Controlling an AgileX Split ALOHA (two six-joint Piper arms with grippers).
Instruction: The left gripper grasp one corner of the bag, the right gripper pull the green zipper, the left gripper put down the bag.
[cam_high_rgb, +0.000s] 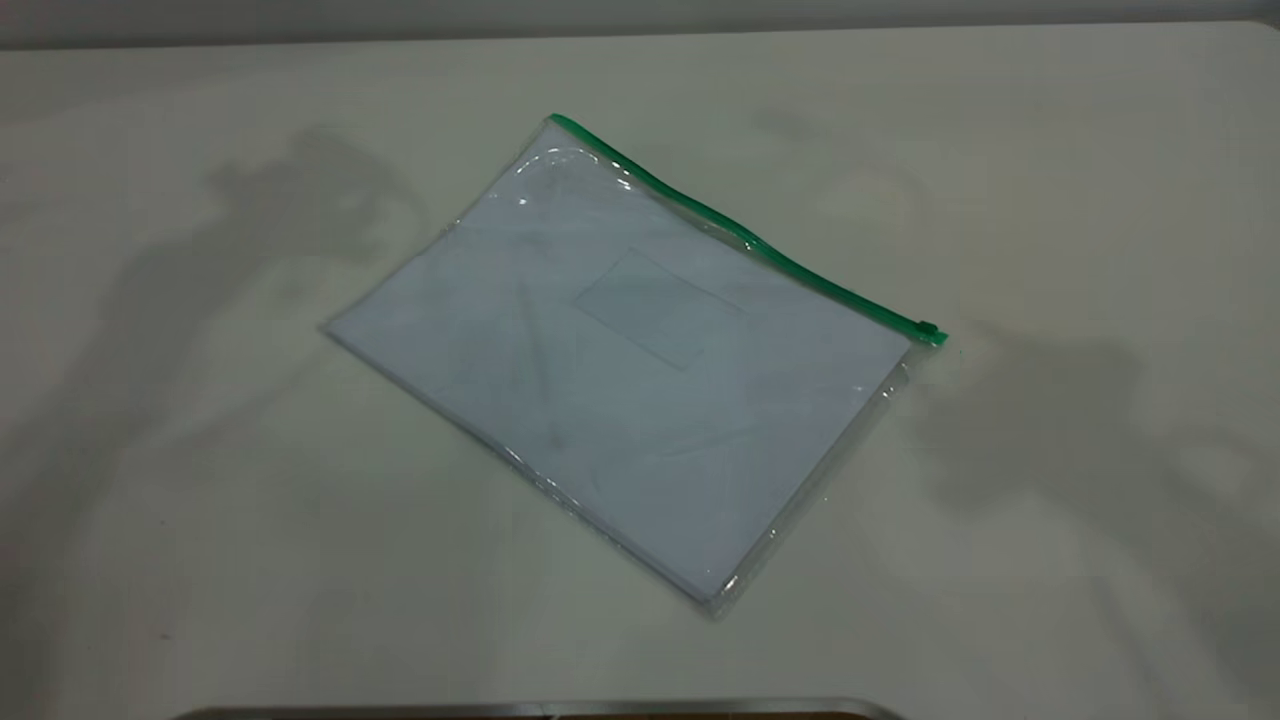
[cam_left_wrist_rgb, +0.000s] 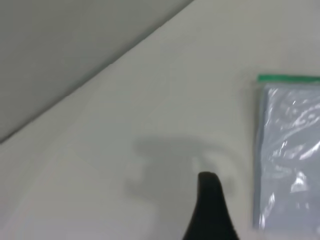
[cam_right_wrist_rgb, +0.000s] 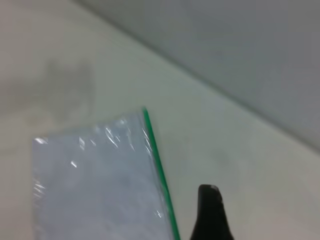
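On the pale surface (cam_high_rgb: 200, 560) I am watching the bag (cam_high_rgb: 620, 370) lying flat, green zipper (cam_high_rgb: 740, 235) running diagonally along its far edge, both corners apart from the left pincer (cam_left_wrist_rgb: 210, 210) and right pincer (cam_right_wrist_rgb: 210, 215), openings untellable.

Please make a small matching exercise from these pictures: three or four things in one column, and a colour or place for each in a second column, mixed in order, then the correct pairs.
Things:
1. green zipper
2. slider tab
3. card pocket
4. table

Descriptions:
A. pale surface under everything
B. clear rectangle in the middle of the bag
C. thin strip along the bag's far long edge
D. at the zipper's right end in the exterior view

Pairs: 1-C, 2-D, 3-B, 4-A
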